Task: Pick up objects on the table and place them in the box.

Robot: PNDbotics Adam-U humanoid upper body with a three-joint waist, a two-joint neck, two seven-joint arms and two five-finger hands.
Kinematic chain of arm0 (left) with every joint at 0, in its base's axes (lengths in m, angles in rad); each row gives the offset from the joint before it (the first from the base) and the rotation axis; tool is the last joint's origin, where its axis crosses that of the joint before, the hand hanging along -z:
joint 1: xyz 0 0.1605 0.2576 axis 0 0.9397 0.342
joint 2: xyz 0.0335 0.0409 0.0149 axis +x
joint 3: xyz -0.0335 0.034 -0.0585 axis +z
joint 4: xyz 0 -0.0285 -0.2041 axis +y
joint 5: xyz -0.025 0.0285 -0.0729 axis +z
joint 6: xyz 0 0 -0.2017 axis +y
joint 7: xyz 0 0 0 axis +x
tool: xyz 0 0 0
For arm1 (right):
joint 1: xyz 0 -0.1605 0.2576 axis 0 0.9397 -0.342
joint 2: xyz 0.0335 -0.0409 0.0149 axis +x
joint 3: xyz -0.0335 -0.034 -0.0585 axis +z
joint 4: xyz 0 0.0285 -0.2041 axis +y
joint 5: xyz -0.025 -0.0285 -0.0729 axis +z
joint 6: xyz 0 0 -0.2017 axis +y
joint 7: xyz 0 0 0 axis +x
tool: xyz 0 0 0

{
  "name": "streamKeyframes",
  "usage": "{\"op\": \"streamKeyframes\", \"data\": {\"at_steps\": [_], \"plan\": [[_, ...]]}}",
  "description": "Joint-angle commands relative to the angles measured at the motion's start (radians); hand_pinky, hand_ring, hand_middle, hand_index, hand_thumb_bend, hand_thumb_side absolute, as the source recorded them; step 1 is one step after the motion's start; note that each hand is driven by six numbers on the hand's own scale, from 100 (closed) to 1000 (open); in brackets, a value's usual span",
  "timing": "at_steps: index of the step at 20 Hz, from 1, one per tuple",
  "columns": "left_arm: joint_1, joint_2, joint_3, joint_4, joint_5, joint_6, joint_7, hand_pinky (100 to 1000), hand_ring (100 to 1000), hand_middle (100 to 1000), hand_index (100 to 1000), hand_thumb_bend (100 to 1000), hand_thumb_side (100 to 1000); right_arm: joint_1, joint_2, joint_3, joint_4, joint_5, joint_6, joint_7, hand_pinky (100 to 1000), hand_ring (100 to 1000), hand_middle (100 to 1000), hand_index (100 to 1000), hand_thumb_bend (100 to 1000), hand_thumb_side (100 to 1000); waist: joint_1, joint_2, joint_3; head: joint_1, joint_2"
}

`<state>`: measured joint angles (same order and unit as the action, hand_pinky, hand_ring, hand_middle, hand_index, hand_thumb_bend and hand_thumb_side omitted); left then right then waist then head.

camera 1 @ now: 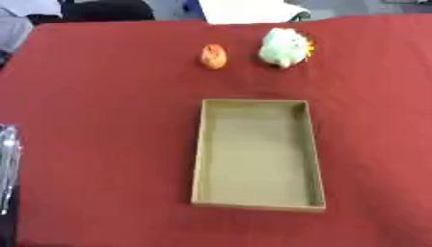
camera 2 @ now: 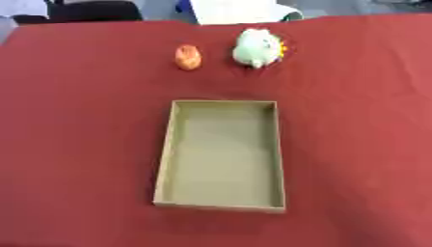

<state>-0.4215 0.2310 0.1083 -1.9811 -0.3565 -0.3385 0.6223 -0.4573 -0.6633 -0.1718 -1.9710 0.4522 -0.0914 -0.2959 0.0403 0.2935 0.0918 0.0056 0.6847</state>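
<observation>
An open shallow cardboard box [camera 1: 199,154] lies in the middle of the red table, and nothing shows inside it. Beyond its far edge sits a small orange rounded object [camera 1: 213,56]. To the right of that is a larger pale green and white object [camera 1: 283,47] with a bit of yellow on its right side. Both lie apart from the box and from each other. A silvery strip of my left hand [camera 1: 6,164] shows at the left edge of the left eye view, well away from all of them. My right hand is out of sight.
The red cloth [camera 1: 101,120] covers the whole table. Past the far edge are a white sheet-like thing [camera 1: 245,9] and dark shapes [camera 1: 105,9]. Bare cloth lies on both sides of the box.
</observation>
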Motion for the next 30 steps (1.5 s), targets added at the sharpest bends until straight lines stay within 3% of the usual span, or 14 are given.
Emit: {"op": "streamKeyframes", "data": {"at_steps": [1,7,8,10,19,30], "plan": [[-0.005,0.029,0.003,-0.019,0.000,-0.001,-0.003,806,681,636,816,239,509,-0.017,-0.099,0.001,0.030,-0.008,0.026,-0.004,757,790,721,883,100,864,-0.003,-0.022,0.002,-0.001,0.003],[-0.002,0.032,0.003,-0.019,-0.001,-0.001,-0.004,806,680,635,816,236,511,-0.031,-0.186,0.010,0.100,-0.001,0.044,-0.009,764,798,727,886,100,870,-0.003,-0.022,0.004,-0.005,0.012],[-0.001,0.032,0.002,-0.019,-0.001,-0.001,-0.004,806,680,635,816,235,511,-0.036,-0.201,0.014,0.117,-0.002,0.049,-0.007,765,799,726,887,100,836,-0.004,-0.022,0.004,-0.006,0.013],[0.000,0.032,0.002,-0.019,-0.001,0.000,-0.005,806,679,635,816,235,511,-0.051,-0.235,0.024,0.159,-0.002,0.056,0.005,768,801,731,889,100,884,-0.004,-0.022,0.005,-0.008,0.014],[0.005,0.036,-0.003,-0.019,0.002,0.001,-0.011,806,679,636,816,234,511,-0.189,-0.376,0.105,0.445,0.009,0.035,0.084,785,815,744,899,100,920,-0.007,-0.031,0.011,-0.018,0.023],[0.009,0.045,-0.007,-0.019,0.008,0.003,-0.019,806,679,636,816,237,507,-0.373,-0.410,0.178,0.799,0.096,-0.023,0.185,802,834,761,910,100,971,-0.010,-0.045,0.018,-0.021,0.027]]}}
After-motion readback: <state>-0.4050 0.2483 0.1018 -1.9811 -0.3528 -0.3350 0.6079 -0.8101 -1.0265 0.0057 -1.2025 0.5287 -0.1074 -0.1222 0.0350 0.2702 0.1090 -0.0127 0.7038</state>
